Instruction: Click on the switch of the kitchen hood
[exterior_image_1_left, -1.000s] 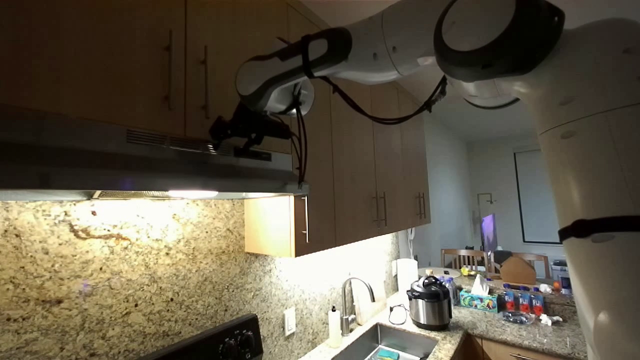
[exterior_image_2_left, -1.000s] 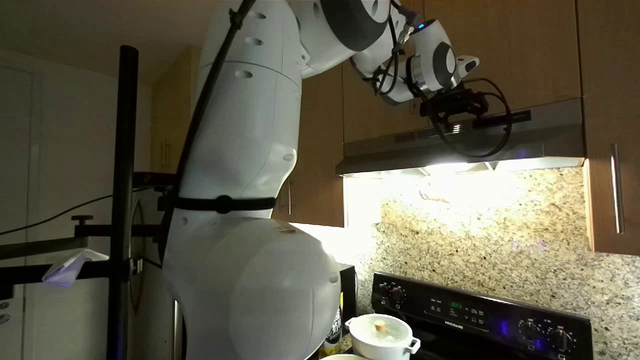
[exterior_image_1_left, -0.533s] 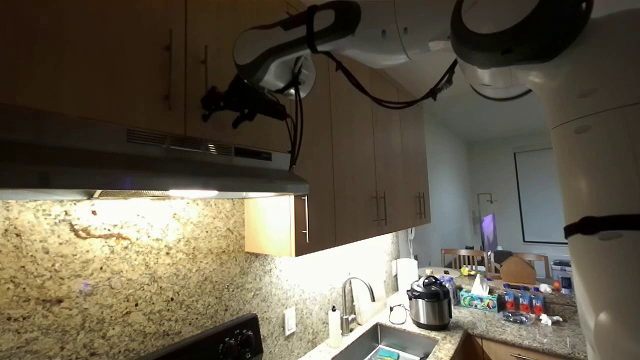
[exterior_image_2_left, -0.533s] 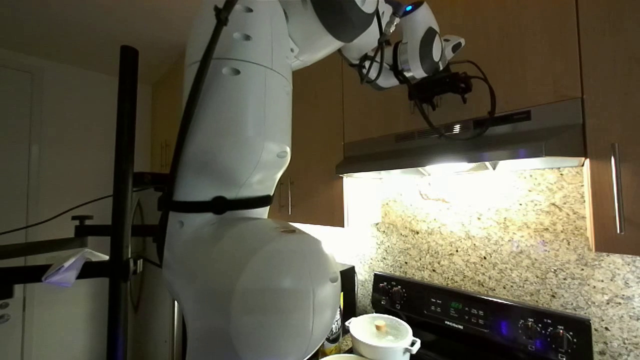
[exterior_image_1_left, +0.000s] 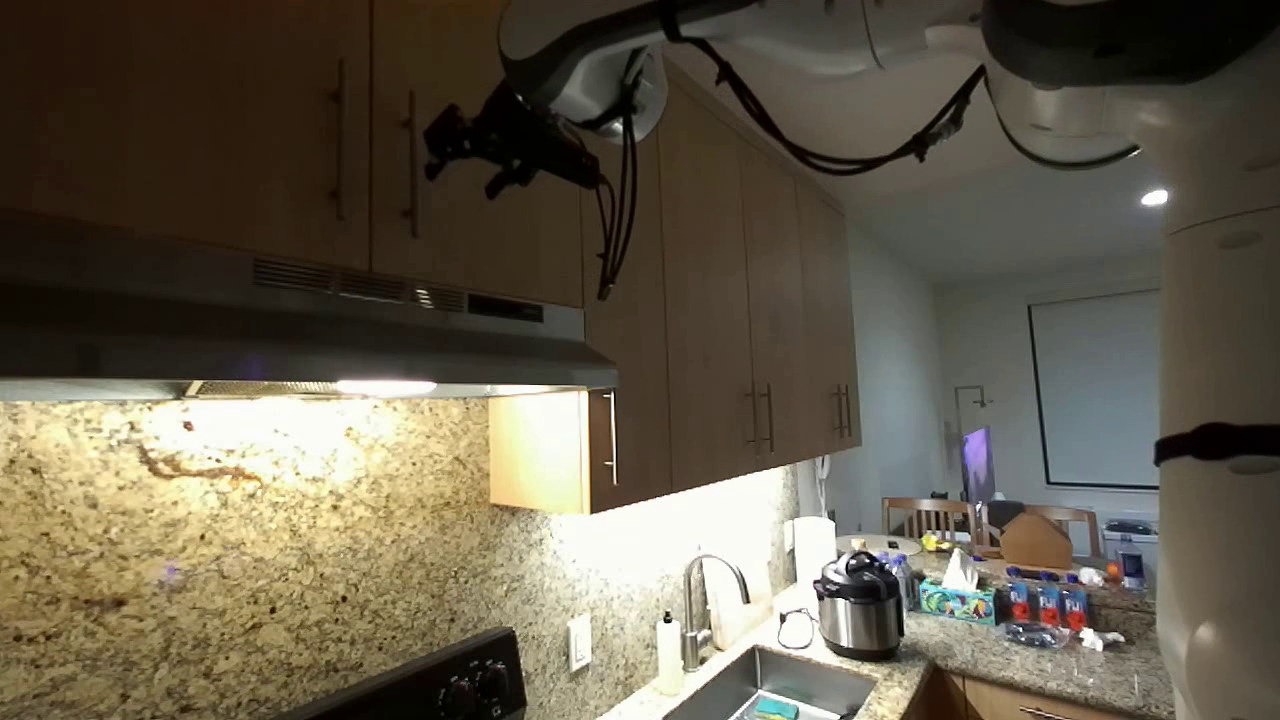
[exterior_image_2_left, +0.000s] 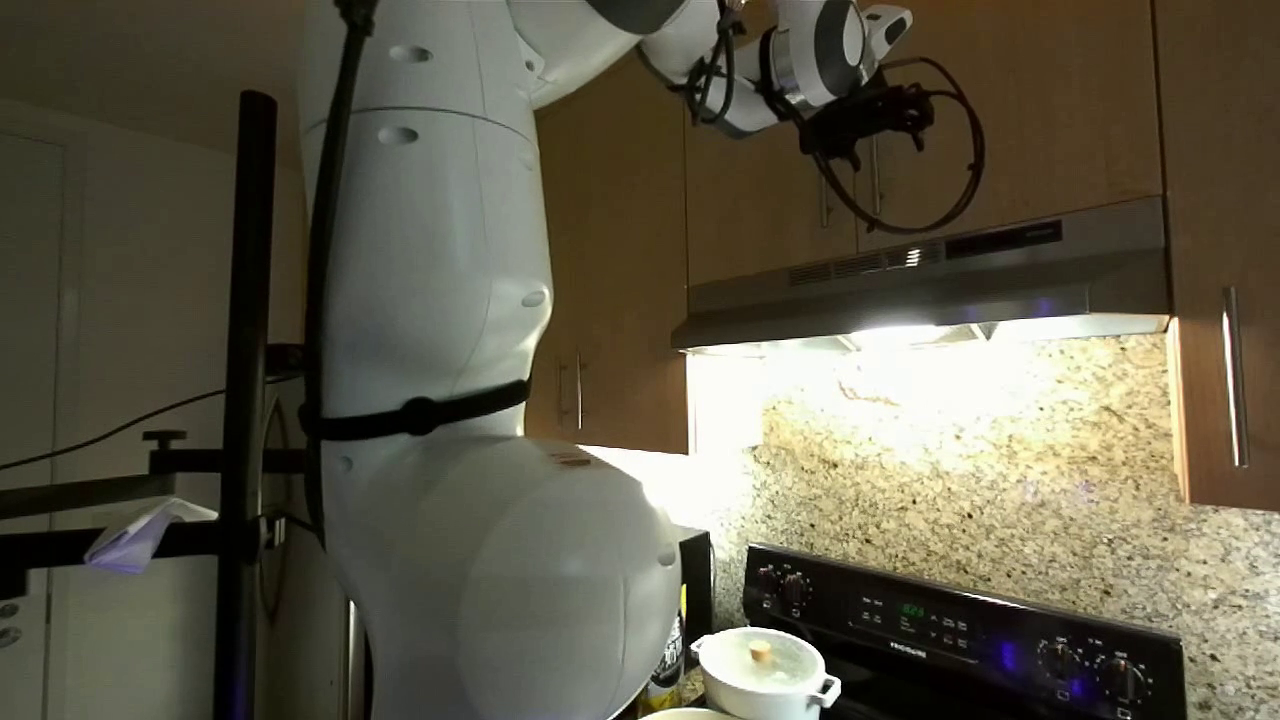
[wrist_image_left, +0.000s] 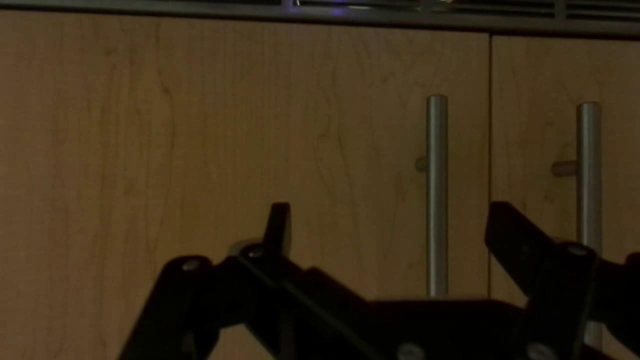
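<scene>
The kitchen hood (exterior_image_1_left: 300, 335) is wide dark grey metal with its light glowing underneath. It also shows in an exterior view (exterior_image_2_left: 1000, 285) and as a strip along the top of the wrist view (wrist_image_left: 360, 21). A dark panel (exterior_image_1_left: 506, 307) sits right of the vents on its front, also seen in an exterior view (exterior_image_2_left: 1003, 239). No single switch can be made out. My gripper (exterior_image_1_left: 463, 182) is open and empty above the hood, in front of the cabinet doors, in both exterior views (exterior_image_2_left: 887, 153). In the wrist view its fingers (wrist_image_left: 390, 210) are wide apart.
Wooden cabinet doors with bar handles (wrist_image_left: 437, 200) are behind the gripper; another handle (wrist_image_left: 589, 175) is near its right finger in the wrist view. A loop of cable (exterior_image_2_left: 975, 170) hangs from the wrist. The stove (exterior_image_2_left: 960, 620) and a white pot (exterior_image_2_left: 762, 675) are below.
My gripper has risen from in front of the hood's vents and panel to above the hood, before the cabinet doors. The panel is now uncovered. The hood light stays lit.
</scene>
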